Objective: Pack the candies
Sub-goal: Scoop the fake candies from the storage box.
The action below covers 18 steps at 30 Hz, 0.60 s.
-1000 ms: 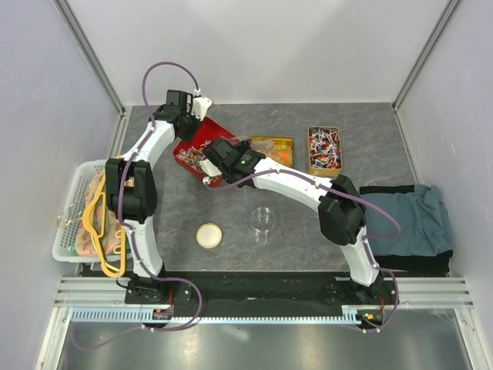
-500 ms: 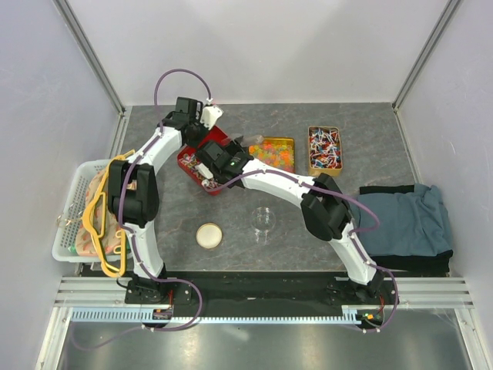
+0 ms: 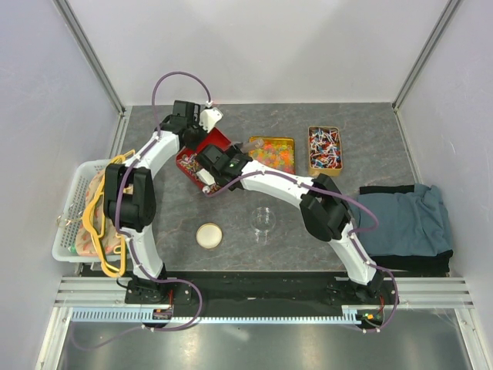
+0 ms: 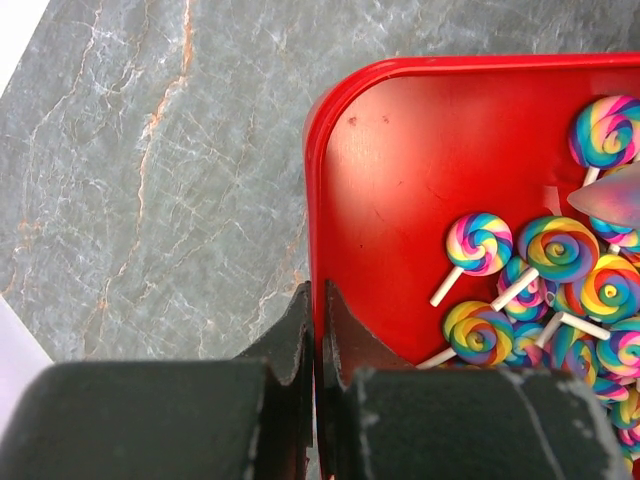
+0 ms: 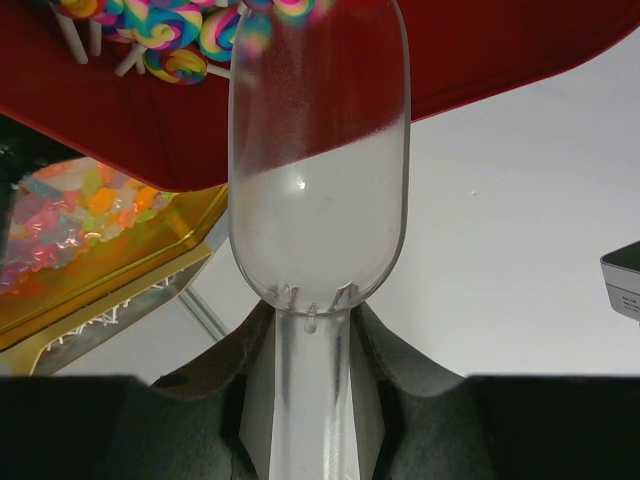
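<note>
Here, scoop: we see a clear plastic scoop [image 5: 318, 200], bowl pointing away from the wrist.
Right gripper: the right gripper [image 5: 310, 335] is partly closed, and we see it clamping the scoop by its handle.
Scoop tip: it reaches over the wall of the red tray [image 4: 400, 170] and touches the pile inside.
Candies: the candies [image 4: 558, 250] are swirl lollipops on white sticks, heaped at one end of the tray, at the scoop's tip and just beyond it.
Left gripper: the left gripper [image 4: 320, 330] is pinched tight on the tray's rim near a corner, one finger inside the wall and one outside.
Tray contact: we cannot tell whether the tray lies flat on the grey table [image 4: 150, 150].
Beside the tray: a gold tin [image 5: 105, 290] of orange and yellow sweets.
Farther right: a second tin [image 3: 325, 173] of small red, white and blue pieces, too small for us to name.
</note>
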Motion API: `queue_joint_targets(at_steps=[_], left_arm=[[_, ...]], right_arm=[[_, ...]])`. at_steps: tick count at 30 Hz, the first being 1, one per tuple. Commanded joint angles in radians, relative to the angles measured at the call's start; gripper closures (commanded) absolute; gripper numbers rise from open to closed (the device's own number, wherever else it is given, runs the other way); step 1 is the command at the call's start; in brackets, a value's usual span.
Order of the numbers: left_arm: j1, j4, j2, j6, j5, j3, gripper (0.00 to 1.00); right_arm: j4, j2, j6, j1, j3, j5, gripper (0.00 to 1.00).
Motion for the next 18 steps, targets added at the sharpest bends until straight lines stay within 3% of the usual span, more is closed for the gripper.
queue_joint_targets(at_steps=[1,18], left_arm=[[0.002,0.108,-0.141,0.043,0.120,-0.012,0.98],[0.002,0.244,-0.184,0.099,0.213,-0.113,0.98]], right_arm=[[-0.117,0.005,0.047,0.008,-0.012,-0.064,1.00],[-0.363,-0.026,0.163,0.041,0.037,-0.380,1.00]])
